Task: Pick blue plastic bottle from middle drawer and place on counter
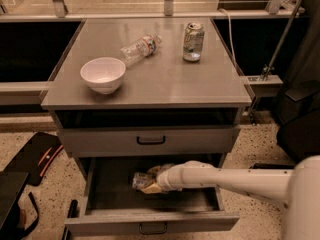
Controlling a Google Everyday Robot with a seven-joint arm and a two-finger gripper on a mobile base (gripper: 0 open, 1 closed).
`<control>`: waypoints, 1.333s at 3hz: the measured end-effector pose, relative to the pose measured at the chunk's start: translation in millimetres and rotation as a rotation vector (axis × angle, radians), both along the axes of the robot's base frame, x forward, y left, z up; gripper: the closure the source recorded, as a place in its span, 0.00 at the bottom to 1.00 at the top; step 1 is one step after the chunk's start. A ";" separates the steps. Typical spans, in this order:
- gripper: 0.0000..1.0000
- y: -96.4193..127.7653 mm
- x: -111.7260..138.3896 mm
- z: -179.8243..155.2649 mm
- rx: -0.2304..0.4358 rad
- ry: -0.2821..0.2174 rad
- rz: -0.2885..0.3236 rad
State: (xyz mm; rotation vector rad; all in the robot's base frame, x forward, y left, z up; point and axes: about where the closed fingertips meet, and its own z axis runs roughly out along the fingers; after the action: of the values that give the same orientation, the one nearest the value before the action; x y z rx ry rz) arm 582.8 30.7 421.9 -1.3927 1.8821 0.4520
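The middle drawer (pixel 150 222) stands pulled open at the bottom of the cabinet. The blue plastic bottle (pixel 139 180) lies on its side inside the drawer, left of centre, partly hidden by the gripper. My gripper (pixel 153 183) is down in the drawer at the end of the white arm that reaches in from the right. It is right at the bottle's right end. The counter (pixel 165 81) is the grey cabinet top above.
On the counter stand a white bowl (pixel 103 74) at the left and a soda can (pixel 193 42) at the back right, with a clear bottle (pixel 140 48) lying between them. The shallower drawer (pixel 150 140) above is shut. A black object (pixel 34 156) lies on the floor at the left.
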 end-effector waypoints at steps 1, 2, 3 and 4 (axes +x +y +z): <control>1.00 -21.1 1.2 56.7 0.052 -0.082 -0.003; 1.00 -46.0 10.1 123.8 0.062 -0.171 -0.010; 1.00 -46.0 10.0 123.9 0.062 -0.172 -0.010; 1.00 -55.0 -15.2 170.9 0.048 -0.230 0.008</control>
State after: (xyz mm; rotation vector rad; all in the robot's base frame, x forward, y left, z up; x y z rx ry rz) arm 567.7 -24.3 592.8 -1.3597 1.6701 0.3241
